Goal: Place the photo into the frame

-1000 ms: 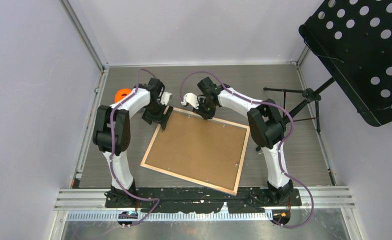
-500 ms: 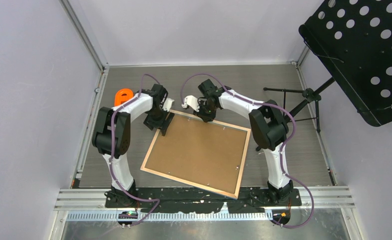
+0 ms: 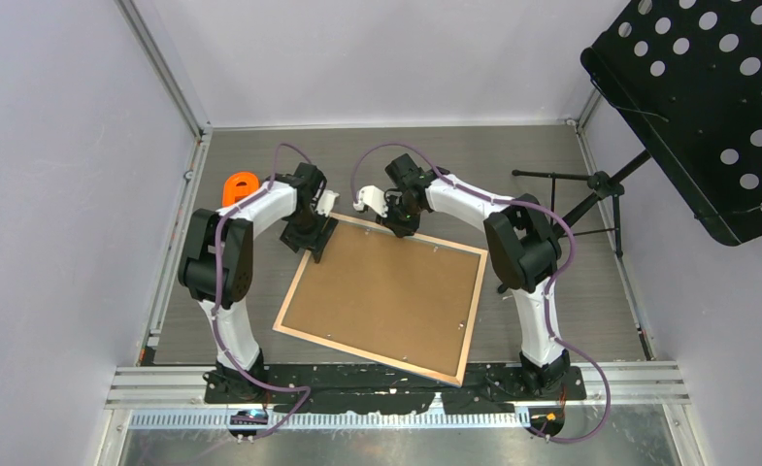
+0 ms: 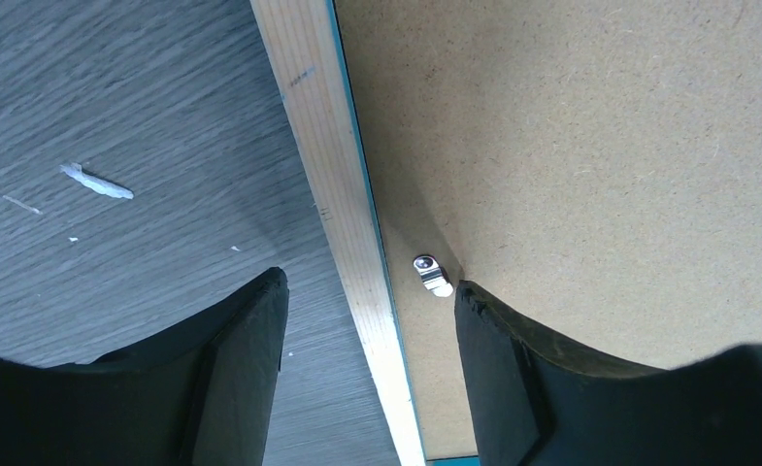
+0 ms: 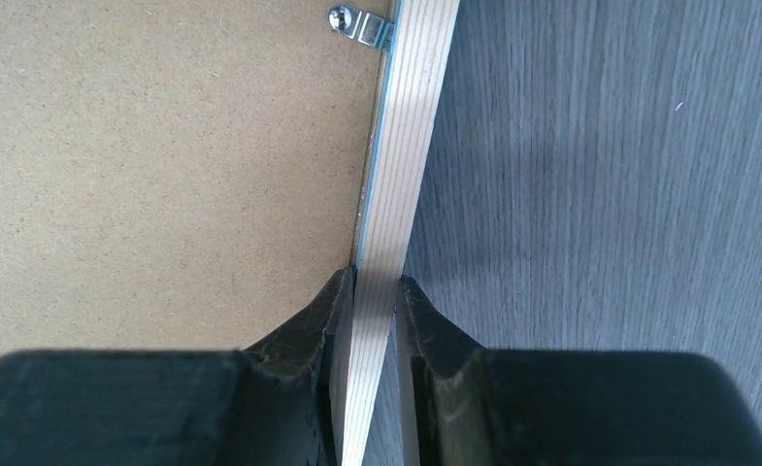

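Frame (image 5: 386, 194): face down on worktop (image 3: 474, 155), backing board (image 3: 386, 291) in; photo unseen. Right jaws clamped on far rail; left jaws apart astride side rail. Probably near done; clips perhaps left

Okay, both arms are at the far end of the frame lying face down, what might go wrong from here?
1. The right fingers pinch only the thin wooden rail of the frame; lifting such a wide frame from that one spot may let it twist or slip.
2. The left fingers stand open astride the rail, beside a small metal clip; closing or sliding there might snag the clip or scrape the backing board.
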Available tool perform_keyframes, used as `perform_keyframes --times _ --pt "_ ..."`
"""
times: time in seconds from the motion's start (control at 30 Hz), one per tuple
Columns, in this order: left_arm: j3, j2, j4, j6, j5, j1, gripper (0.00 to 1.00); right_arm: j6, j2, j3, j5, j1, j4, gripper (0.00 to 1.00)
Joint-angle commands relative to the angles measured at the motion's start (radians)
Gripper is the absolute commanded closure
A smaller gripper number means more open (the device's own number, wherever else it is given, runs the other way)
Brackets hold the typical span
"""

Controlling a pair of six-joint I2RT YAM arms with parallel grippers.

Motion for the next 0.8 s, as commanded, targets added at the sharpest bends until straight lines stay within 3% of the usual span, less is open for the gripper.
perform_keyframes --times 0.0,0.37,0.77 --pt "0.028 -0.029 0.014 0.004 0.001 -0.008 0.37 -0.014 -0.048 -0.02 -0.048 0.016 -0.044 0.94" --pt "0.033 -0.023 0.018 0.012 -0.036 -0.029 0.32 -0.011 -0.047 -0.02 -0.048 0.018 -0.044 0.94" --pt "0.024 -0.027 0.026 0.024 -0.078 -0.034 0.48 -0.012 -0.049 -0.023 -0.045 0.019 -0.043 0.94"
